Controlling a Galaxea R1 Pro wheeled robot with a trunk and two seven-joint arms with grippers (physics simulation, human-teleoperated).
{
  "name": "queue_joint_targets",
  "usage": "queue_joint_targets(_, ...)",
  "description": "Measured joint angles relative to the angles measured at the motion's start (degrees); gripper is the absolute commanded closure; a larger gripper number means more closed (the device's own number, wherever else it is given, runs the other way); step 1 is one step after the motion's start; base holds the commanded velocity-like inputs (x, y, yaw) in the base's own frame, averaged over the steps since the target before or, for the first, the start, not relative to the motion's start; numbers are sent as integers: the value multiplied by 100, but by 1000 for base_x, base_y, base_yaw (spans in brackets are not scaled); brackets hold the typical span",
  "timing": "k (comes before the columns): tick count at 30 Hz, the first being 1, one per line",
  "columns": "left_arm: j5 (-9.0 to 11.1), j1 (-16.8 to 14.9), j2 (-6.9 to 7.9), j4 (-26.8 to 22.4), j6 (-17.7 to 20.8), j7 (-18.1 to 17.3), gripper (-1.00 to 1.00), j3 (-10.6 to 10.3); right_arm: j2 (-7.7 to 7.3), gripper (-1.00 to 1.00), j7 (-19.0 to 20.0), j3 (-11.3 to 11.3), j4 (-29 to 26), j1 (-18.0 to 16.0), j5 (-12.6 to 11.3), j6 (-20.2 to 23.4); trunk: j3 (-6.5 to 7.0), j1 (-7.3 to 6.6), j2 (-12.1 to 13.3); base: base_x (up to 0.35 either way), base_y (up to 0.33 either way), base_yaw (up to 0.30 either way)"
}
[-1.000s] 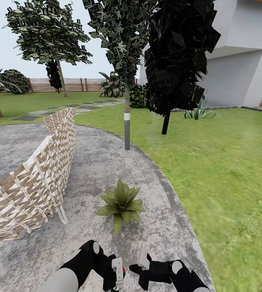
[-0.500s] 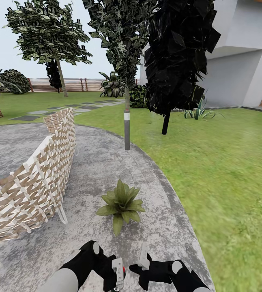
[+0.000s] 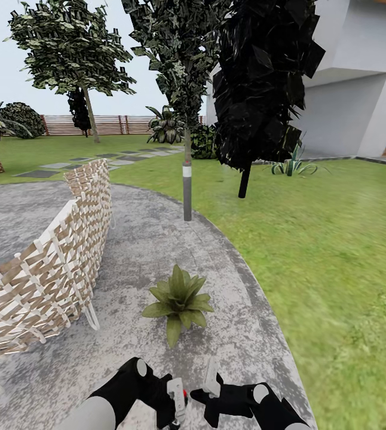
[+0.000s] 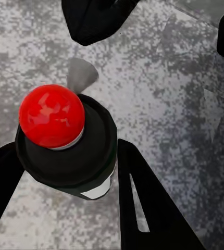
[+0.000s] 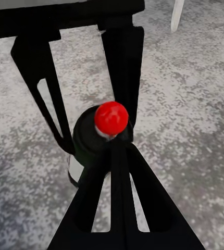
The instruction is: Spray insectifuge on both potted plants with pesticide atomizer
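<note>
Black wrists; pale grey forearms; black fingers [image 3: 177,401]

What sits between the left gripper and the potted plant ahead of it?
Bare patio paving, nothing else. In the head view the left gripper, shut on the atomizer, hangs just short of the potted plant over mottled grey stone.

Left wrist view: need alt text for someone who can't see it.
A black spray head with a round red button, the pesticide atomizer, sits between the two dark fingers of the left pincer, seen from above. Beneath it is grey mottled paving.
</note>
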Motion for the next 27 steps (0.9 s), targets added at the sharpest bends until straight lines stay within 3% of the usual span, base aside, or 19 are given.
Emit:
queue_joint_targets(18,109,-9,-1,204,-40,-2,100,-28,0,100,2,0,2,0,2,0,0,0,0,0,0,0)
queue_joint_targets(27,389,-9,-1,210,-55,-10,100,-27,0,100,1,0,2,1,0,0,0,0,0,0,0,0)
